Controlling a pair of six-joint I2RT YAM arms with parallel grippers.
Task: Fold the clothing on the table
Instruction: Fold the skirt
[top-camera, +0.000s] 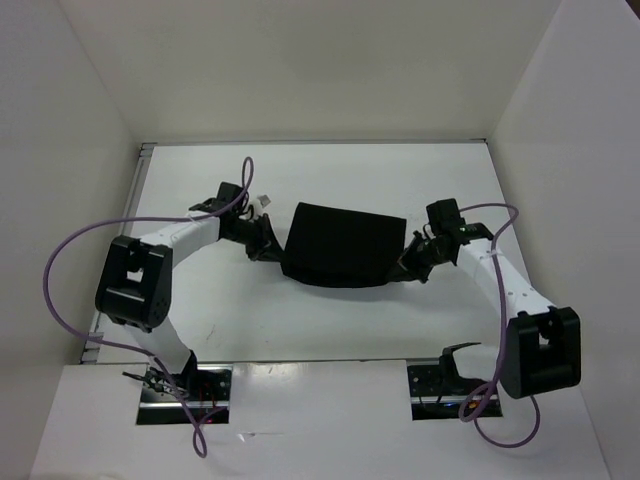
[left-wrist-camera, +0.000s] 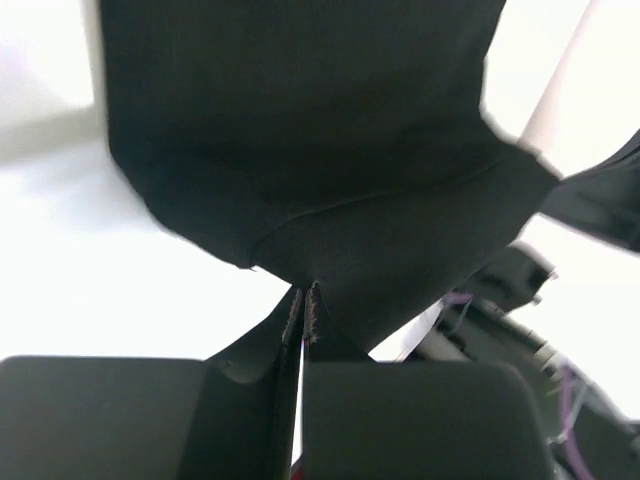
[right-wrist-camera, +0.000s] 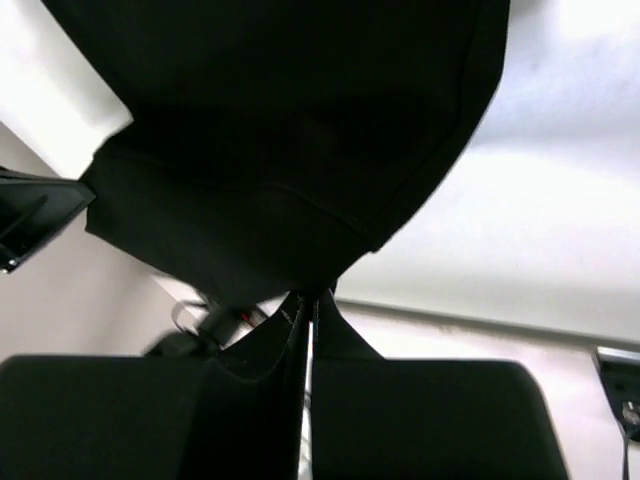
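The clothing (top-camera: 342, 245) is a black garment held stretched above the white table (top-camera: 300, 330), between the two arms. My left gripper (top-camera: 272, 244) is shut on its left edge; in the left wrist view the cloth (left-wrist-camera: 330, 170) hangs from the pinched fingertips of that gripper (left-wrist-camera: 305, 295). My right gripper (top-camera: 405, 265) is shut on the right edge; in the right wrist view the fabric (right-wrist-camera: 290, 150) spreads out from the closed tips of this gripper (right-wrist-camera: 312, 295).
White walls (top-camera: 90, 120) enclose the table on the left, back and right. Purple cables (top-camera: 70, 250) loop off both arms. The arm bases (top-camera: 185, 390) sit at the near edge.
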